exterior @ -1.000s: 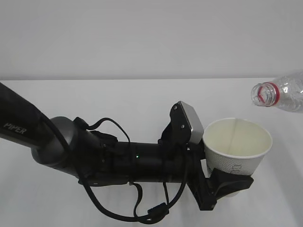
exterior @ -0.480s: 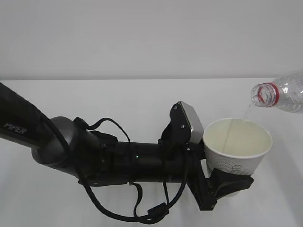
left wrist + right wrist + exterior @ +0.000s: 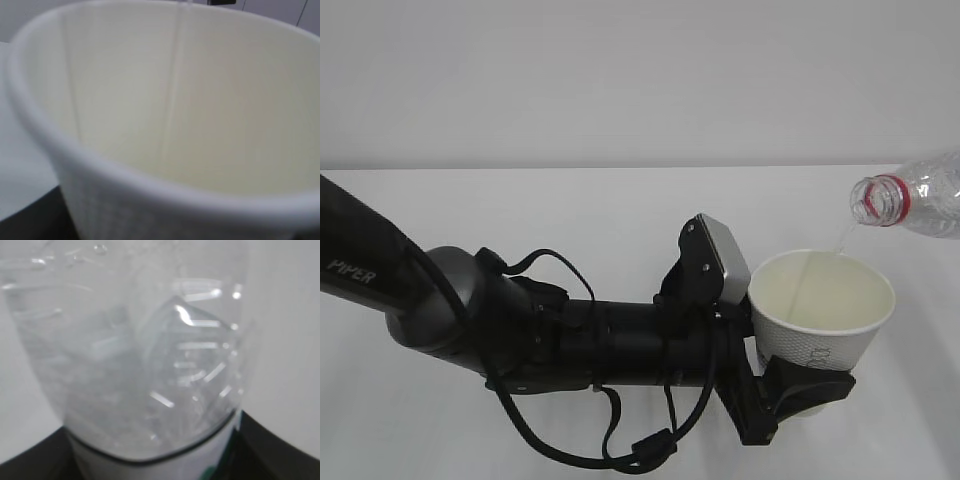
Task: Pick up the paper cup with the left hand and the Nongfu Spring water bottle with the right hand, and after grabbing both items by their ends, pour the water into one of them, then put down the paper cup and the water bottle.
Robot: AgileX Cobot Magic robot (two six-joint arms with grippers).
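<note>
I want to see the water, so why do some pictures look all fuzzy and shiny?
Left wrist view: the paper cup sits so close that its rim is soft and blurred. Right wrist view: the Nongfu Spring water bottle is out of focus, with white glints on its plastic. Exterior view: even light, sharp, a thin stream of water is faintly visible.

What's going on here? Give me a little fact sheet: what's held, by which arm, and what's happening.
left arm: its jaws clamp the base of the paper cup, which is held upright
right arm: out of the exterior view; in the wrist view, dark jaws sit on both sides of the water bottle
bottle: tilted, uncapped mouth toward the cup
action: a thin stream of water falls into the cup
surface: white table
</note>
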